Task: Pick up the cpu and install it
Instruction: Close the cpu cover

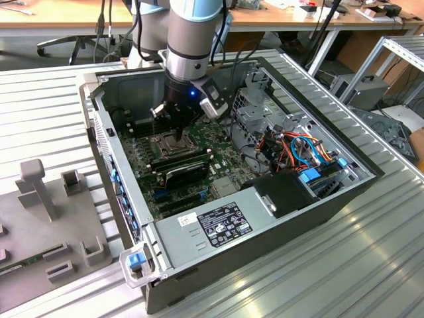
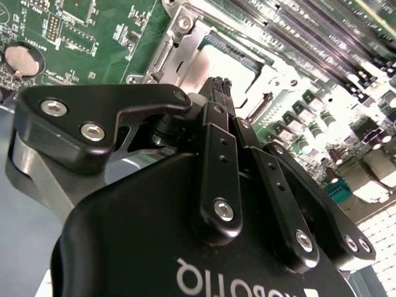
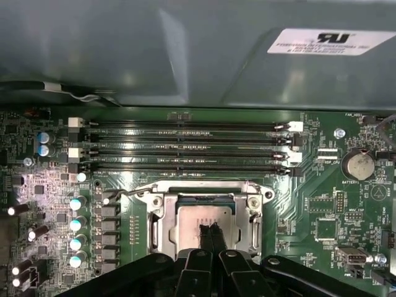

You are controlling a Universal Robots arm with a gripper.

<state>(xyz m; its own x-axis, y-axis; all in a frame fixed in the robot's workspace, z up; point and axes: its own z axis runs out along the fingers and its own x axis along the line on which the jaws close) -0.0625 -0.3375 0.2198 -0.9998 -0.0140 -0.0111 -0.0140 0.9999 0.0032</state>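
First wrist view: gripper (image 3: 210, 235) jaws were pressed together, gripping nothing, tips over the cpu (image 3: 185, 226) | cpu lay flat inside the open socket (image 3: 154, 210), memory slots (image 3: 185, 148) beyond | doing this well likely meant a light, level touch, no sideways drag.

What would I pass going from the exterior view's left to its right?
Grey holder block → blue latch → pincer → orange and blue wires → grey box.
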